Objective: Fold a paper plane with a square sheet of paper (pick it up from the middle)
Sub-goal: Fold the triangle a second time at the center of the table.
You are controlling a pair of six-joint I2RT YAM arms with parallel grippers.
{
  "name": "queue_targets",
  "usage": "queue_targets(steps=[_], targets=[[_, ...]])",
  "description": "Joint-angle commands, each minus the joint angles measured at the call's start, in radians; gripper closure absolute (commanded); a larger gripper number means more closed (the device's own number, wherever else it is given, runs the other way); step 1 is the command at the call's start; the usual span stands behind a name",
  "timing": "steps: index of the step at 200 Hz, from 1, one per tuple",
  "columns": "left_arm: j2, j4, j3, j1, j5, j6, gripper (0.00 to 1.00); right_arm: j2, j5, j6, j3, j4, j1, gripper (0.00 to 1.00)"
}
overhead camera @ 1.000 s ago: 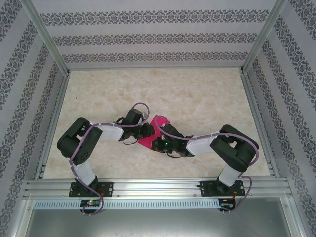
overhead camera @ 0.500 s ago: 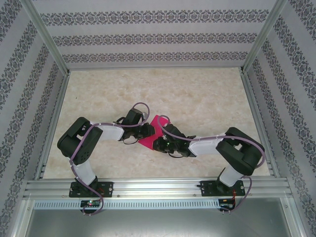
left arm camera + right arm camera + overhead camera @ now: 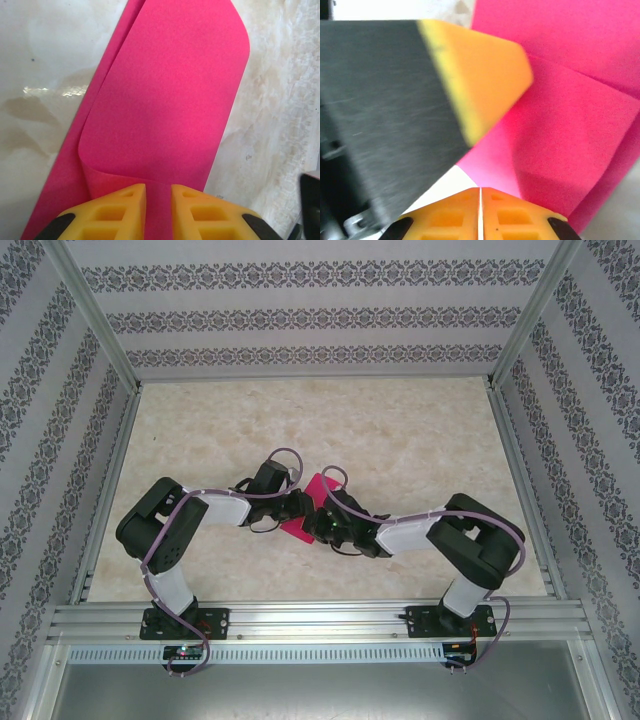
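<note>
The square sheet of paper (image 3: 318,488) is magenta-pink and lies folded at mid-table, between my two grippers. In the left wrist view the paper (image 3: 170,90) has one flap curled over the layer beneath. My left gripper (image 3: 158,187) is shut on the curl at its near end, the jaws a narrow gap apart with pink between them. From above, the left gripper (image 3: 298,506) sits at the paper's left edge. My right gripper (image 3: 322,523) is at its near edge. The right gripper (image 3: 480,189) is shut, its tips at a corner of the paper (image 3: 570,125), with nothing seen between them.
The left gripper's yellow-tipped black finger (image 3: 485,70) looms close in the right wrist view. The marble-patterned table (image 3: 400,430) is fenced by aluminium rails at the left (image 3: 110,490) and front (image 3: 320,620), with patterned walls behind.
The right gripper has lifted a little and shifted slightly toward the far side of the table. The left arm has stayed put.
</note>
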Motion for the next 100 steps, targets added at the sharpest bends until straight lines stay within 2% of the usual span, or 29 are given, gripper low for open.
queue_targets(steps=[1, 49, 100], targets=[[0.047, -0.076, -0.040, -0.002, -0.039, 0.009, 0.78, 0.032, 0.050, 0.074, -0.020, 0.039, 0.006, 0.90], [0.036, -0.079, -0.039, -0.002, -0.055, 0.009, 0.77, 0.046, 0.070, 0.087, -0.055, -0.112, 0.036, 0.90], [0.020, -0.094, -0.010, 0.001, -0.081, 0.014, 0.74, 0.070, 0.040, 0.042, -0.060, -0.152, 0.051, 0.90]])
